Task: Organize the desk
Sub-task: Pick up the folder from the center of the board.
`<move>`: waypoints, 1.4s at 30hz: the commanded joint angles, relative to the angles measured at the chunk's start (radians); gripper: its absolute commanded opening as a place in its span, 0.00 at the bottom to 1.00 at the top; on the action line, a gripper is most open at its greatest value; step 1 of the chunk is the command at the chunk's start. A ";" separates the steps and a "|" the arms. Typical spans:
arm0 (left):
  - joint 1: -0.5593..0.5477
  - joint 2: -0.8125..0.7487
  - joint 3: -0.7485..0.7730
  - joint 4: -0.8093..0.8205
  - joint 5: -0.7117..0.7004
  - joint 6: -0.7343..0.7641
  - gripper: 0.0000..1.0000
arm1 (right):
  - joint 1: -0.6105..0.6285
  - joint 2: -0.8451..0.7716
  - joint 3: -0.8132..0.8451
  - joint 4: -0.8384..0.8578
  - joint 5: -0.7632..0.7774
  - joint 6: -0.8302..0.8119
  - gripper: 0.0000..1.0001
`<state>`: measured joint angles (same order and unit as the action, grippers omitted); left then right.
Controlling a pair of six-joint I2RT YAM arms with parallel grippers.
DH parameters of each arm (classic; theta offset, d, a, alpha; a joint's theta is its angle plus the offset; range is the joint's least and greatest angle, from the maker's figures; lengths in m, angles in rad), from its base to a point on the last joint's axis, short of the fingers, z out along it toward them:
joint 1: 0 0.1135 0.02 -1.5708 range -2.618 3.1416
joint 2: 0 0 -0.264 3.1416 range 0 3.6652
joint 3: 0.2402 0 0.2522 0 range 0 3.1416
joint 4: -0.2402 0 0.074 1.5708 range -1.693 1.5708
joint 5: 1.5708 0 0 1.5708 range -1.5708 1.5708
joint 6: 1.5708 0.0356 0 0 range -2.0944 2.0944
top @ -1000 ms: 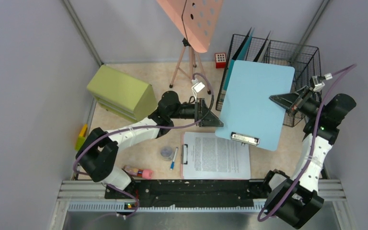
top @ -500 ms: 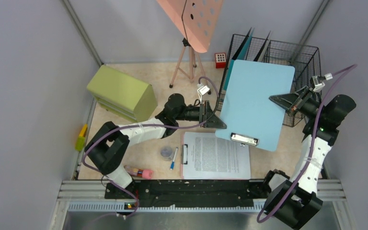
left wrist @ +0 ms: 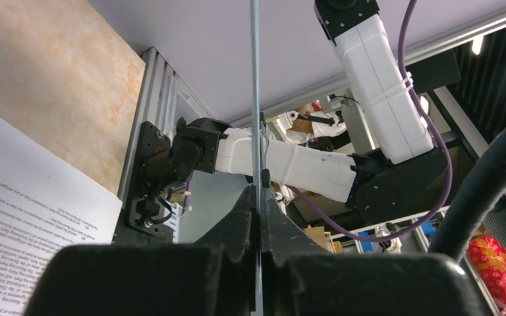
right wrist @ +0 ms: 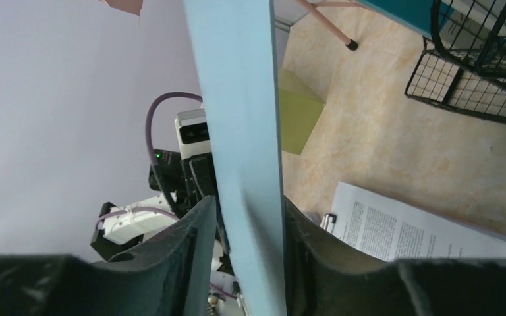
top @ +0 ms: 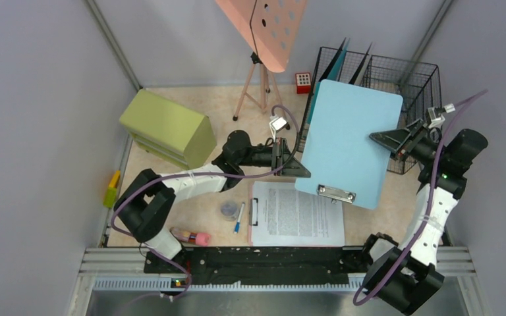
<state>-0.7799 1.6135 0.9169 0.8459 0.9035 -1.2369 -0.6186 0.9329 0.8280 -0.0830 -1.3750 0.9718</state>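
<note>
A light blue clipboard [top: 346, 145] hangs tilted above the desk [top: 395, 197], its metal clip at the lower edge. My left gripper [top: 301, 170] is shut on its left edge; in the left wrist view the board shows as a thin line [left wrist: 255, 99] pinched between the closed jaws of the left gripper [left wrist: 259, 197]. My right gripper [top: 377, 137] straddles the right edge. In the right wrist view the blue board [right wrist: 240, 131] stands between the jaws of the right gripper [right wrist: 245, 204], which are open with a gap on the left side.
A second clipboard with a printed page [top: 296, 214] lies under the blue one. Black wire baskets [top: 395, 79] with folders stand back right, a green drawer cabinet [top: 168, 128] at left, a pink stand [top: 263, 26] at the back. A pen [top: 238, 217] and a small lid [top: 228, 210] lie near the front.
My left gripper shut on the blue clipboard's left edge. The right gripper's jaws have parted, and the board shifted slightly left.
</note>
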 commanded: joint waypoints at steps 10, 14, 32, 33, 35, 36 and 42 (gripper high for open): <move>0.025 -0.153 -0.062 0.102 -0.049 -0.044 0.00 | -0.032 0.054 0.253 -0.521 0.098 -0.498 0.84; 0.027 -0.169 -0.088 0.065 -0.051 -0.029 0.00 | -0.060 0.139 0.450 -0.729 0.187 -0.689 0.85; -0.073 -0.068 -0.032 -0.142 0.045 0.048 0.00 | -0.093 0.264 0.812 -0.806 0.344 -0.701 0.86; -0.076 -0.069 -0.028 -0.154 0.055 0.047 0.00 | -0.093 0.267 0.811 -0.805 0.346 -0.703 0.86; -0.077 -0.063 -0.018 -0.171 0.087 0.043 0.00 | -0.093 0.266 0.805 -0.798 0.348 -0.701 0.86; -0.078 -0.055 -0.012 -0.181 0.106 0.040 0.00 | -0.093 0.268 0.802 -0.796 0.348 -0.702 0.86; -0.091 0.056 0.057 -0.168 0.270 -0.026 0.00 | -0.093 0.266 0.788 -0.792 0.360 -0.707 0.86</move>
<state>-0.8612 1.6062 0.8913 0.6125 1.0313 -1.2274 -0.7033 1.2064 1.6043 -0.8867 -1.0286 0.2871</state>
